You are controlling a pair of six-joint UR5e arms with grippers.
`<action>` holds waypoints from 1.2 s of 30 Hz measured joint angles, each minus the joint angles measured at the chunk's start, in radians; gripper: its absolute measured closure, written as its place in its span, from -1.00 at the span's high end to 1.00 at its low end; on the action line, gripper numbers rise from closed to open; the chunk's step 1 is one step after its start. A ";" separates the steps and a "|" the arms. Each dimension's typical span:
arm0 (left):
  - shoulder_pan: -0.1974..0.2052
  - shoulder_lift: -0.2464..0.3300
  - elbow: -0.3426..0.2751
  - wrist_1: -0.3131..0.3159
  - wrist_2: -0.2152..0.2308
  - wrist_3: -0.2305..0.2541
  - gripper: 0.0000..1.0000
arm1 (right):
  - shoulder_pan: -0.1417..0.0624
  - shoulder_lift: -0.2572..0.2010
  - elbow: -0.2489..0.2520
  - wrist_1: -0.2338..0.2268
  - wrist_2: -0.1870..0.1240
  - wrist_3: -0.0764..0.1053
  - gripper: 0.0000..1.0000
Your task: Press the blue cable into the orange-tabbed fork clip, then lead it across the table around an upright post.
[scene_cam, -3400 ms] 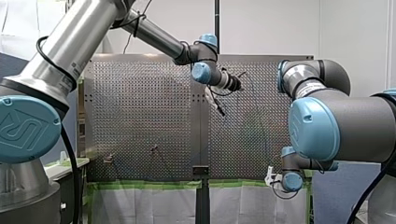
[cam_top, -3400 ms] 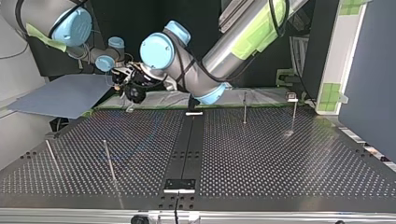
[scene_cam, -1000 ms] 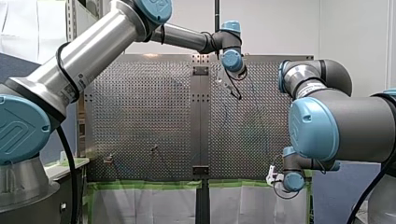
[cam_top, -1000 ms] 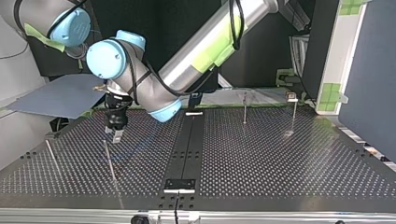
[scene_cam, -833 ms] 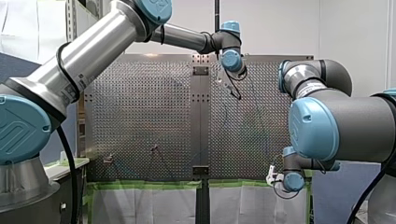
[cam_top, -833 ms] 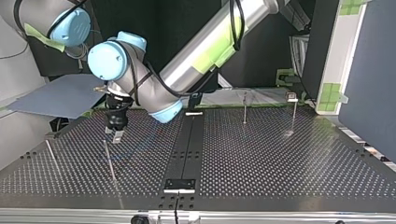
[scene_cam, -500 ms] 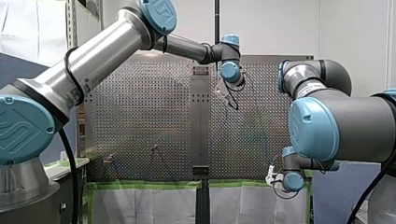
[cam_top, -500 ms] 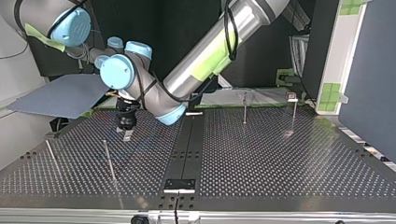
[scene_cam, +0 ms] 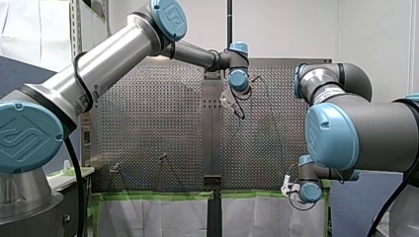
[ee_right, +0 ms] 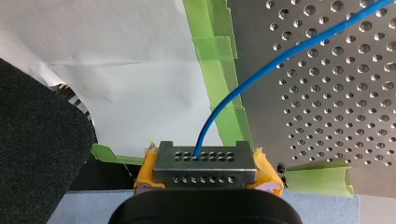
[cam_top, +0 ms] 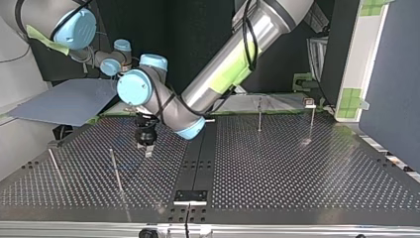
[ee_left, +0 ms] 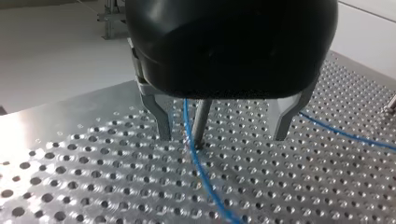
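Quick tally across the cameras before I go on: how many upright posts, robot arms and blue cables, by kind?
upright posts: 4, one with a small head on top
arms: 2
blue cable: 1
total: 7

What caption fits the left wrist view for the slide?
Left gripper, jaws open, an upright post beyond them, the blue cable running close beside the post across the perforated table.

Cable (ee_left: 208, 185) just beside post (ee_left: 201, 122), both beyond left end effector (ee_left: 222, 135) fingers (ee_left: 161, 119); table (ee_left: 93, 186) beneath.
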 joint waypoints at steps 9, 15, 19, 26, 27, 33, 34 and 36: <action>0.022 -0.021 0.000 0.002 0.028 0.000 1.00 | -0.001 0.000 0.000 0.000 0.000 0.001 -1.00; 0.040 -0.045 0.000 0.001 0.027 -0.001 1.00 | 0.000 0.000 0.000 0.000 -0.001 0.001 -1.00; 0.054 -0.048 0.000 0.002 0.026 -0.001 1.00 | 0.000 0.000 0.000 -0.001 -0.001 0.002 -1.00; 0.072 -0.048 0.000 -0.004 0.027 0.001 1.00 | 0.002 0.000 0.000 0.000 -0.001 0.002 -1.00; 0.074 -0.049 0.000 -0.004 0.027 0.002 1.00 | 0.003 0.000 0.000 0.000 -0.001 0.002 -1.00; 0.075 -0.063 0.000 -0.025 0.028 0.013 1.00 | 0.004 0.000 0.000 0.000 -0.002 0.001 -1.00; 0.074 -0.069 0.000 -0.031 0.028 0.016 1.00 | 0.005 0.000 0.000 0.001 -0.002 0.001 -1.00; 0.071 -0.081 0.000 -0.048 0.026 0.024 1.00 | 0.006 0.000 0.000 0.001 -0.001 0.001 -1.00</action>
